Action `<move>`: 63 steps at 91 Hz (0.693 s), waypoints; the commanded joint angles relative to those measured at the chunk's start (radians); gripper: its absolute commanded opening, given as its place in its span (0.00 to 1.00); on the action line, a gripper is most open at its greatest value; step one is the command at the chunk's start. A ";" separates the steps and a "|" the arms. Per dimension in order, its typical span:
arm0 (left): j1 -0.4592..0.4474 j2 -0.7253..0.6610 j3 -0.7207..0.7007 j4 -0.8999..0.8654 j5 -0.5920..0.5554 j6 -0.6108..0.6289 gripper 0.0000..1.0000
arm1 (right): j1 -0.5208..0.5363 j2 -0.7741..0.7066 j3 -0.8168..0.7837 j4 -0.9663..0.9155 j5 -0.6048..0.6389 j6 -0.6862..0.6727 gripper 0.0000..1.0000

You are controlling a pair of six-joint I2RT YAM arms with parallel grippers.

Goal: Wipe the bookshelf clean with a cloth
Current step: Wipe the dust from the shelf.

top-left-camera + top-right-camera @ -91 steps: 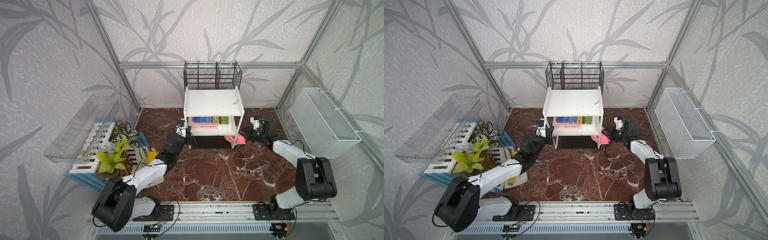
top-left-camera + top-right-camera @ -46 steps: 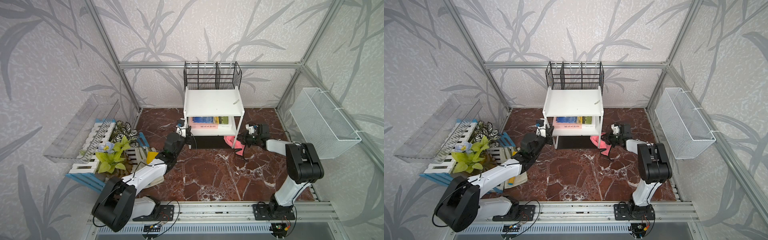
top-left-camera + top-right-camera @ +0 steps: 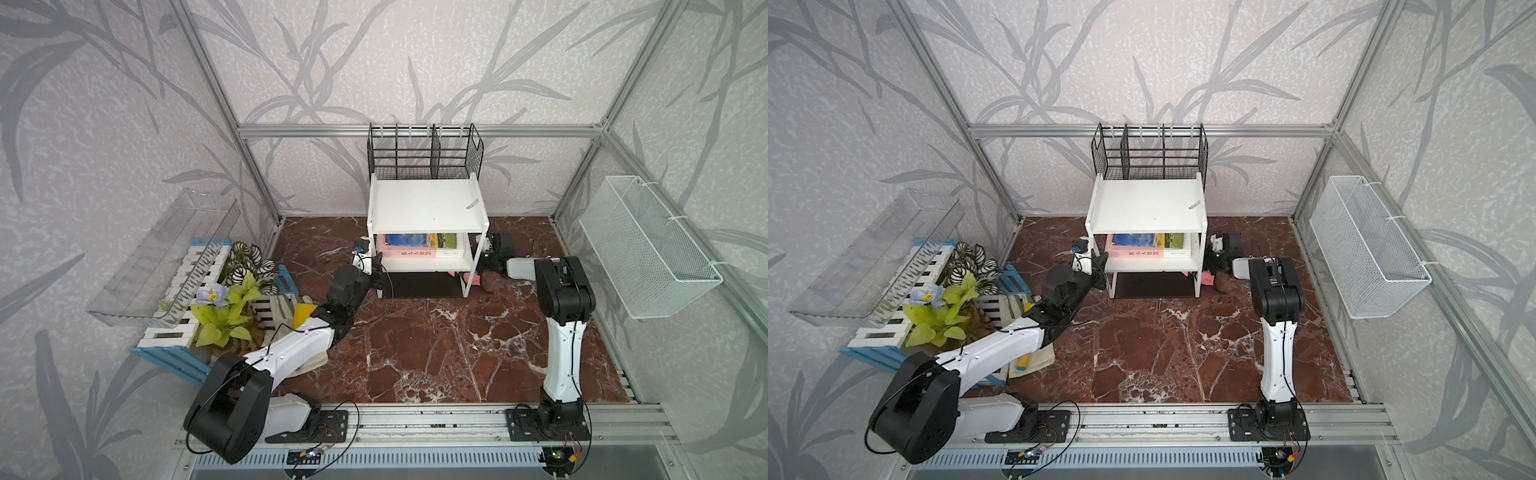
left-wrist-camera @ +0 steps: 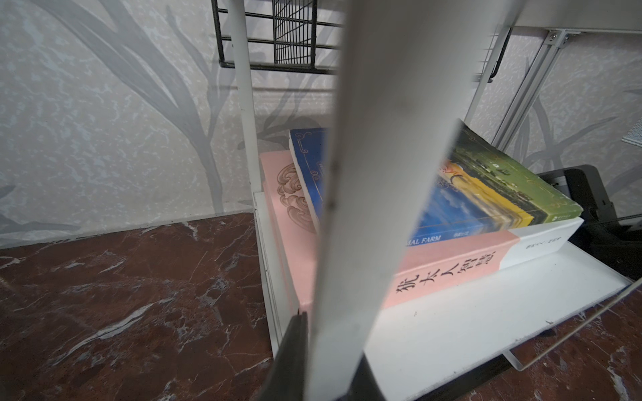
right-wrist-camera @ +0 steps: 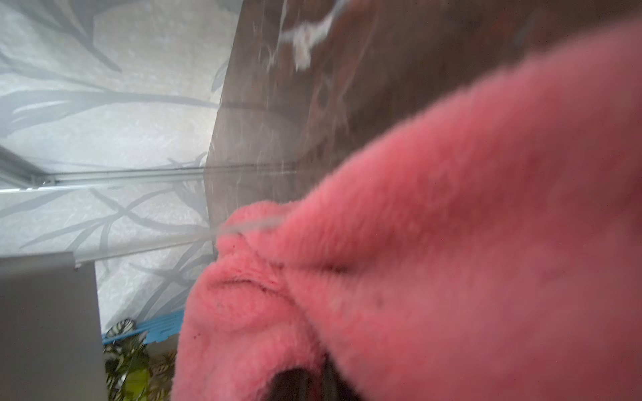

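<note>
The white bookshelf [image 3: 428, 203] [image 3: 1146, 203] stands at the back middle of the floor, with books [image 3: 419, 245] [image 4: 451, 257] stacked on its lower board [image 4: 469, 312]. My left gripper [image 3: 376, 270] [image 3: 1100, 266] [image 4: 330, 364] is shut on the shelf's front left leg [image 4: 375, 173], one black finger on each side. The pink cloth [image 3: 471, 276] [image 3: 1206, 277] [image 5: 417, 243] bunches low on the floor by the shelf's front right leg. My right gripper [image 3: 484, 266] [image 3: 1216, 266] [image 5: 312, 382] is shut on it, its fingers mostly buried in the pile. A small scrap [image 3: 472, 204] lies on the top board.
A black wire rack [image 3: 424, 151] stands behind the shelf. A white mesh basket [image 3: 648, 249] hangs on the right wall and a clear tray [image 3: 166, 257] on the left. A blue-white crate with plants [image 3: 220, 299] and a yellow scoop [image 3: 301, 313] sit left of my left arm.
My right arm's elbow has swung left and toward the back, closer to the shelf, with the cloth staying by the front right leg. The left arm has not moved.
</note>
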 commanded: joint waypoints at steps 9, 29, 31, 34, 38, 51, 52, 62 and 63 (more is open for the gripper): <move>0.060 0.101 0.062 -0.067 -0.118 -0.209 0.00 | -0.009 -0.010 0.006 -0.037 0.093 -0.020 0.00; 0.060 0.098 0.069 -0.074 -0.104 -0.218 0.00 | 0.002 -0.261 -0.412 0.119 -0.121 0.011 0.00; 0.060 0.100 0.072 -0.075 -0.100 -0.217 0.00 | 0.006 -0.267 -0.417 0.106 -0.120 0.001 0.00; 0.060 0.104 0.074 -0.075 -0.094 -0.216 0.00 | 0.011 -0.266 -0.406 0.097 -0.118 -0.011 0.00; 0.060 0.109 0.076 -0.074 -0.093 -0.214 0.00 | 0.012 -0.242 -0.374 0.093 -0.108 -0.016 0.00; 0.060 0.122 0.087 -0.076 -0.101 -0.215 0.00 | -0.008 -0.095 -0.157 0.109 0.011 0.071 0.00; 0.060 0.122 0.088 -0.076 -0.100 -0.215 0.00 | -0.010 -0.084 -0.141 0.109 0.023 0.077 0.00; 0.060 0.120 0.095 -0.079 -0.097 -0.211 0.00 | -0.020 -0.020 0.018 0.105 0.095 0.088 0.00; 0.060 0.120 0.096 -0.081 -0.098 -0.210 0.00 | -0.020 -0.018 0.030 0.104 0.098 0.086 0.00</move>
